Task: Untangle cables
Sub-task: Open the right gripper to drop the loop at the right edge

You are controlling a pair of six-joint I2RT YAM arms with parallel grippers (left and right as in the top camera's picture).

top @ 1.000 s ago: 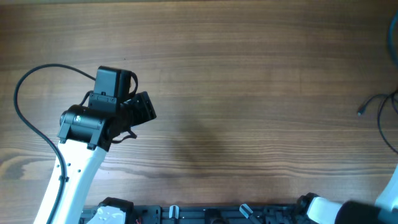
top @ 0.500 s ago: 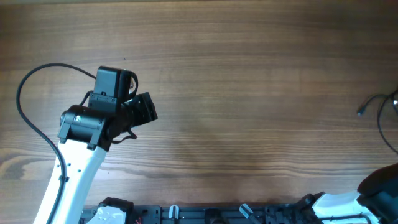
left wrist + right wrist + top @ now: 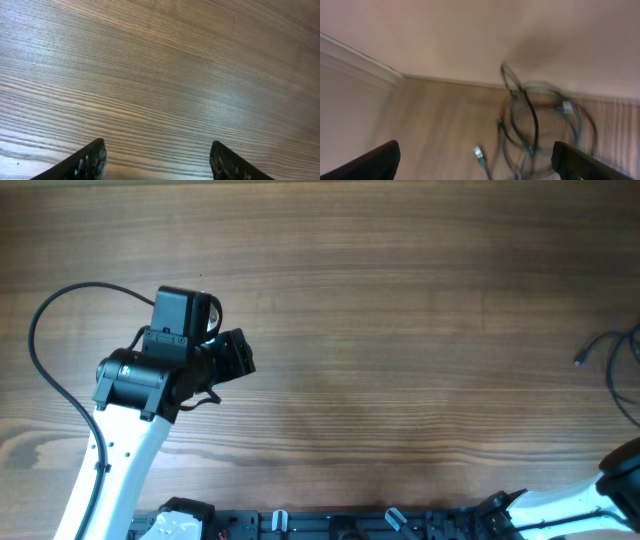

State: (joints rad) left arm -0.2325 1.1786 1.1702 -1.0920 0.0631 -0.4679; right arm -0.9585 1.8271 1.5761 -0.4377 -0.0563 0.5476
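Note:
The cables [image 3: 612, 352] are thin dark wires lying at the table's far right edge, with one small plug end [image 3: 579, 361] pointing left. The right wrist view shows them blurred, as a loose tangle of loops [image 3: 535, 125] with a pale plug tip [image 3: 478, 151] on the wood. My right gripper [image 3: 475, 156] is open wide well above that tangle and holds nothing. From overhead only part of the right arm [image 3: 622, 478] shows, in the bottom right corner. My left gripper [image 3: 238, 358] is open over bare wood [image 3: 158, 150] at the left, far from the cables.
The left arm's own thick black wire [image 3: 45, 330] arcs over the table at the far left. A black rail [image 3: 330, 525] runs along the front edge. In the right wrist view a pale wall [image 3: 470, 35] rises behind the tangle.
The right arm has shifted in the bottom right corner, its white link now higher and further right. The left arm has barely moved.

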